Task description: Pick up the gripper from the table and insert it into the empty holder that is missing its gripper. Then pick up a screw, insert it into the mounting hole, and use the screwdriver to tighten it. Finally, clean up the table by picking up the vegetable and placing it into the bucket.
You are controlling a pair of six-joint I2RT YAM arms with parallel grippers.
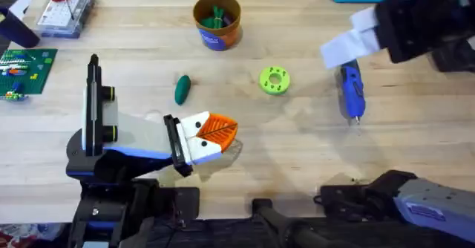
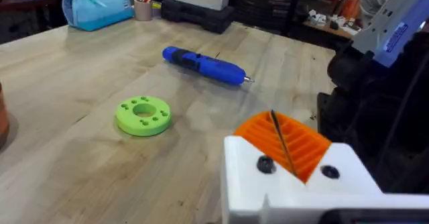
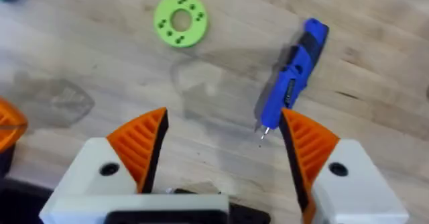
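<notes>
Right wrist view: the right gripper (image 3: pixel 221 143) is hovering above the table (image 3: pixel 375 56) with its jaws spread wide and holding nothing, its orange pads (image 3: pixel 144 143) well apart. The screwdriver (image 3: pixel 289 83) is lying flat beyond them, its thin silver bit pointing back toward the pad nearest it, its body angled rather than square to the jaws. Judged as the step in hand: closing on the screwdriver. To do it well, the wrist should be turning until the pads are facing the long sides of the blue body, then descending over its thick middle, not over the bit, so the tool is not pivoting when lifted. In the overhead view the screwdriver (image 1: pixel 351 92) is lying at about 3 o'clock from the lime-green disc (image 1: pixel 274 80), well apart from it, with the right gripper (image 1: pixel 349 44) blurred just beyond its butt end. The left gripper (image 1: pixel 219 133) is resting low at about 7 o'clock from the disc, pads pressed together on nothing. The vegetable (image 1: pixel 182 88) is lying on the table at about 9 o'clock from the disc; the bucket (image 1: pixel 217 21), holding green pieces, is standing at about 1 o'clock from the vegetable.
</notes>
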